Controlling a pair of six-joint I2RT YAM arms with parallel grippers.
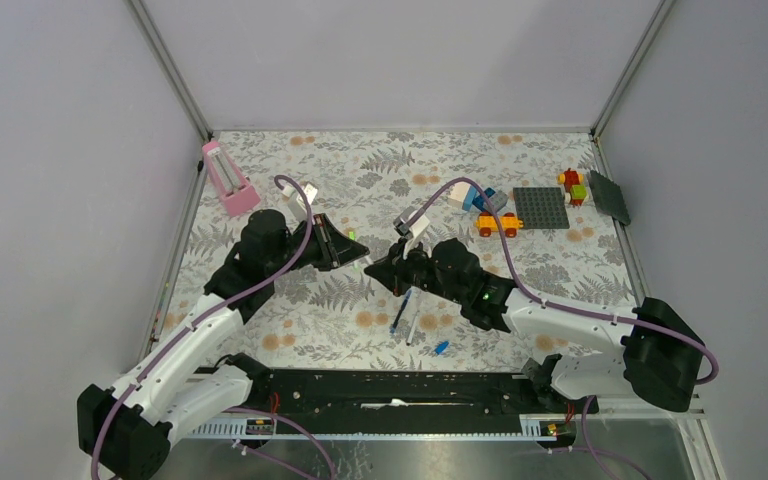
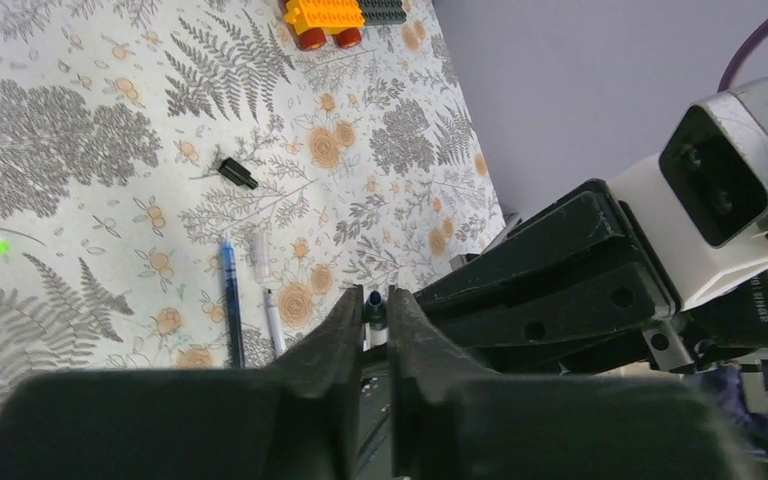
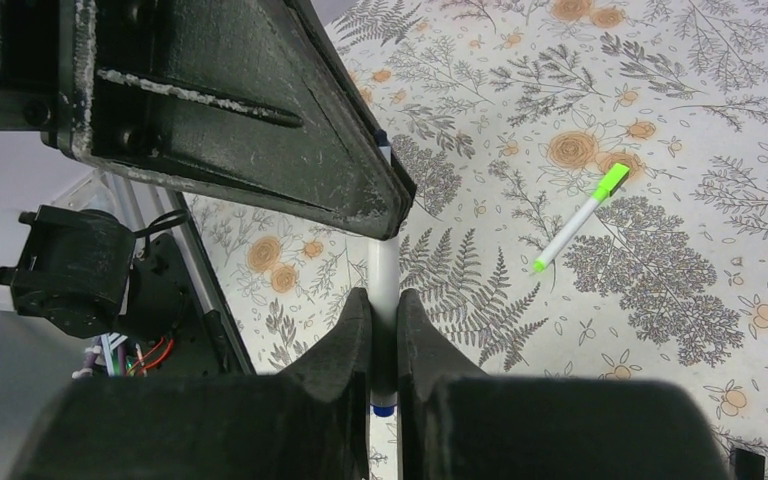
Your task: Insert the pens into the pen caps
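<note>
Both grippers meet above the table's middle. My left gripper [image 1: 352,250] [image 2: 375,298] is shut on a white pen near its dark blue tip. My right gripper [image 1: 380,266] [image 3: 385,298] is shut on the same pen [image 3: 385,270], whose barrel runs straight up between the left fingers [image 3: 260,130]. On the cloth lie a white pen wearing a green cap [image 3: 572,232] [image 1: 353,236], a blue pen [image 2: 230,310] [image 1: 400,312], a white pen [image 2: 271,305] [image 1: 415,322], a black cap [image 2: 237,172] and a light blue cap [image 1: 441,348].
A pink holder [image 1: 228,178] stands at the back left. Toy bricks, a grey baseplate [image 1: 542,207], a yellow-orange brick car [image 1: 498,224] [image 2: 325,15] and a dark plate [image 1: 610,197] sit at the back right. A black rail [image 1: 390,392] runs along the near edge.
</note>
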